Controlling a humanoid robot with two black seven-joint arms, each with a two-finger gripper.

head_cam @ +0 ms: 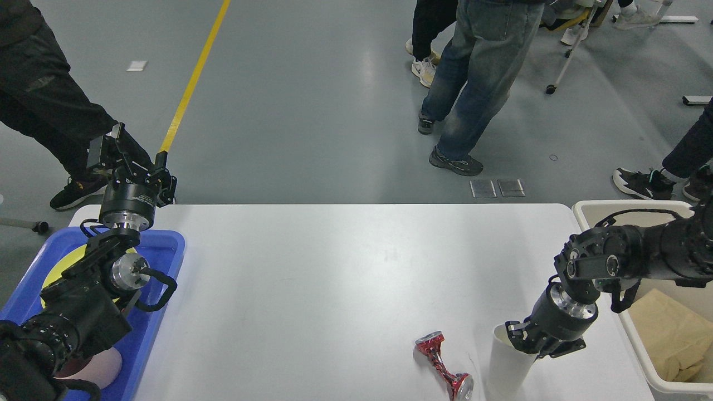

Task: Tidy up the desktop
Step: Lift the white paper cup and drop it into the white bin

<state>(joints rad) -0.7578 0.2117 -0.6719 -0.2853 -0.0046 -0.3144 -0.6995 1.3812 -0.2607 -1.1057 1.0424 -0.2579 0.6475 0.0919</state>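
the desktop (334, 289) fills the near middle. the right gripper (521, 340) sits at its near right, seemingly clenched on the rim of a white paper cup (509, 367); its fingers are hard to make out. the left gripper (131, 159) hangs spread beyond the far left corner. the cup's base is cut off.

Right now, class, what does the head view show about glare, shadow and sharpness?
Head view: a broad overhead-light sheen streaks the grey floor; the desktop is evenly lit, with only soft shadows beside the crushed red can and the white cup; the right end effector at the cup's rim is dark, its fingers hard to separate; focus is sharp throughout, no motion blur.
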